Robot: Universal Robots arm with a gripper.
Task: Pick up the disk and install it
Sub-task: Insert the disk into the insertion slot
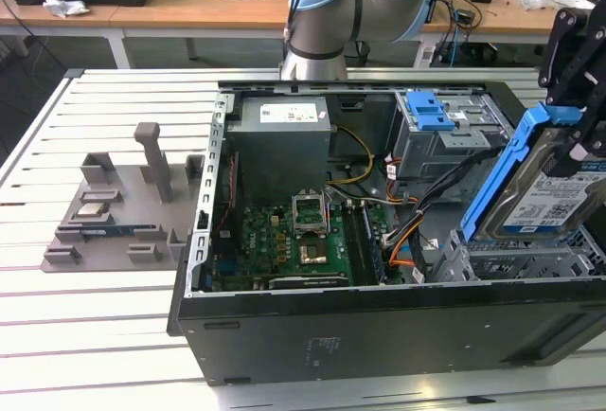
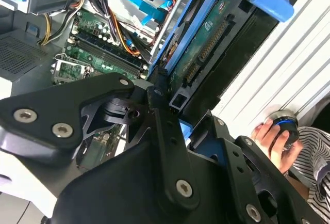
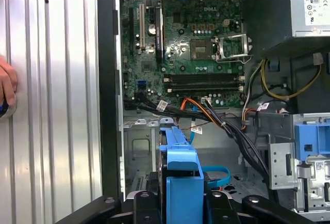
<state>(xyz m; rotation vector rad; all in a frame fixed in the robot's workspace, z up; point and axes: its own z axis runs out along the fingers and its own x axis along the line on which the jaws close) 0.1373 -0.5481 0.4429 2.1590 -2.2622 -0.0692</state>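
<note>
Disk held over the open computer case (image 1: 379, 335).
The gripper (image 1: 573, 113) has its jaws clamped on the disk (image 1: 554, 193), which hangs tilted, label sideways, above the case's near corner at the exterior view's right, beside the motherboard (image 1: 284, 241).

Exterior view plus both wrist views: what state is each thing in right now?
computer case, lying flat, side open.
gripper, shut on the disk.
disk, tilted on edge, low end inside the computer case, not seated.
CPU socket, no cooler on it.
</note>
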